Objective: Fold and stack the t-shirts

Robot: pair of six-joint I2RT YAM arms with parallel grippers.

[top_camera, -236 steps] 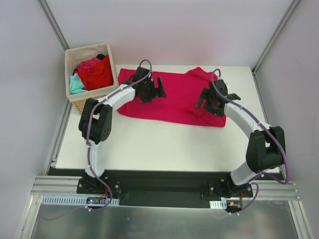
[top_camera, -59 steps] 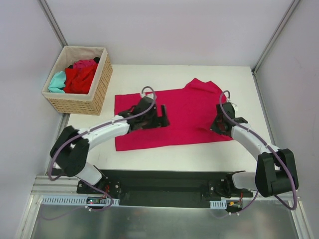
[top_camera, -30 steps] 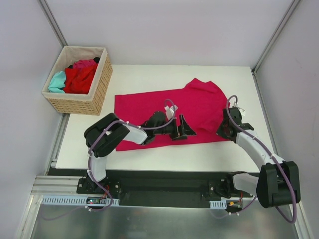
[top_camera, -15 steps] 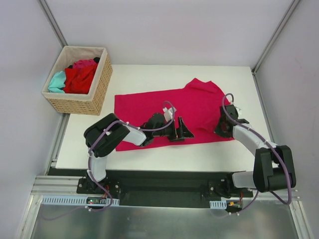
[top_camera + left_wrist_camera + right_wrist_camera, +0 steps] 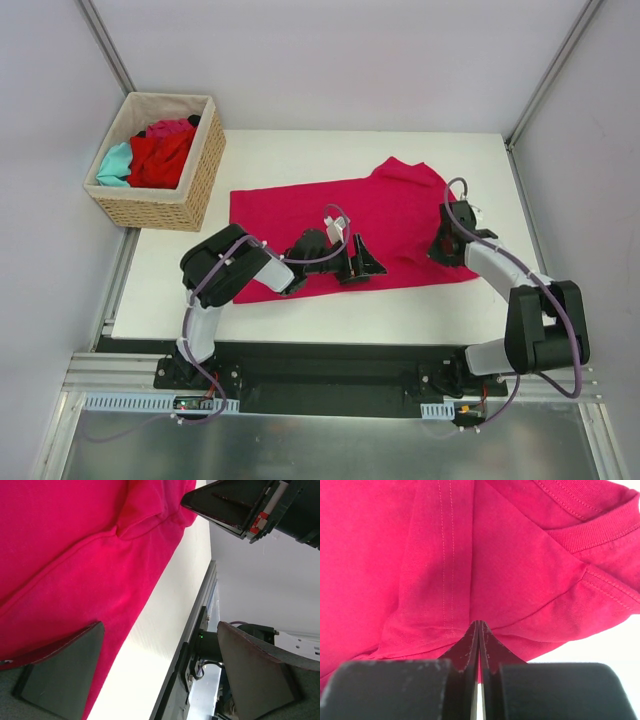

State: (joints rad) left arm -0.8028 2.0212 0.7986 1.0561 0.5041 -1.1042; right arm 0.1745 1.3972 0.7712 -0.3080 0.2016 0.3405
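From above, the left gripper (image 5: 360,263) and its arm cover some of the near left part of the magenta t-shirt (image 5: 280,210). The closed tips of the right gripper (image 5: 441,250) are hidden under its own wrist at the shirt's near right corner; the right wrist view shows them together at the hem, but not whether cloth lies between. In the basket (image 5: 203,170) at the far left, the red t-shirt (image 5: 160,160) overlies the teal t-shirt (image 5: 115,163) and the pink t-shirt (image 5: 172,128), so none shows its full shape.
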